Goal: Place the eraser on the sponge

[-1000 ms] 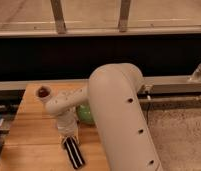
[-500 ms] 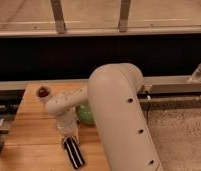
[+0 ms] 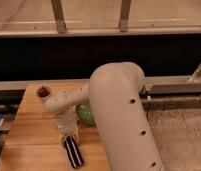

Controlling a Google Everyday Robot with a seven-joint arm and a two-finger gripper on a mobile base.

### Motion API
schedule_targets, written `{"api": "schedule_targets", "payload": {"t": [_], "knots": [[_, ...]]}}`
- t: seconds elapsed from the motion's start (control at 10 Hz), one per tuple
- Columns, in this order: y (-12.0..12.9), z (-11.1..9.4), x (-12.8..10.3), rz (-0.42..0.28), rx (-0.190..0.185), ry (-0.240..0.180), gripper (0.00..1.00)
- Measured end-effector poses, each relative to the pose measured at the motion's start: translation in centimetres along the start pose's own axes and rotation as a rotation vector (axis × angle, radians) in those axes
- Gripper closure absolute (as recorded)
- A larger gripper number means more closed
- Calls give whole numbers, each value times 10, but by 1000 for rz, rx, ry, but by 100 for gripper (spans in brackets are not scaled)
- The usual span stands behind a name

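The eraser (image 3: 73, 151), a long black block with white lengthwise stripes, is held in my gripper just off the wooden table (image 3: 34, 140) near its front edge. My gripper (image 3: 69, 134) points down, closed on the eraser's far end. The sponge is out of view; it may be hidden behind my arm. My big white arm (image 3: 121, 115) fills the middle and right of the view.
A green bowl (image 3: 85, 114) sits just right of and behind the gripper, partly covered by the arm. A small dark round object (image 3: 42, 92) rests at the table's back left corner. A rail and a dark wall run behind the table.
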State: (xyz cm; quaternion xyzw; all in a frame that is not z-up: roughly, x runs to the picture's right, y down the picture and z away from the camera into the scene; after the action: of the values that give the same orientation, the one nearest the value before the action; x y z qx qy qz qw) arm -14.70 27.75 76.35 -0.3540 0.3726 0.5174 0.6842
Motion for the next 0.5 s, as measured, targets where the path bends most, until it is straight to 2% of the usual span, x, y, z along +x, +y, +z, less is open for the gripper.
{"api": "schedule_targets", "payload": {"t": [0.1,0.5], "knots": [[-1,-8,3,0,-1,1,100],[0,-10,5,-7,5,0,100]]}}
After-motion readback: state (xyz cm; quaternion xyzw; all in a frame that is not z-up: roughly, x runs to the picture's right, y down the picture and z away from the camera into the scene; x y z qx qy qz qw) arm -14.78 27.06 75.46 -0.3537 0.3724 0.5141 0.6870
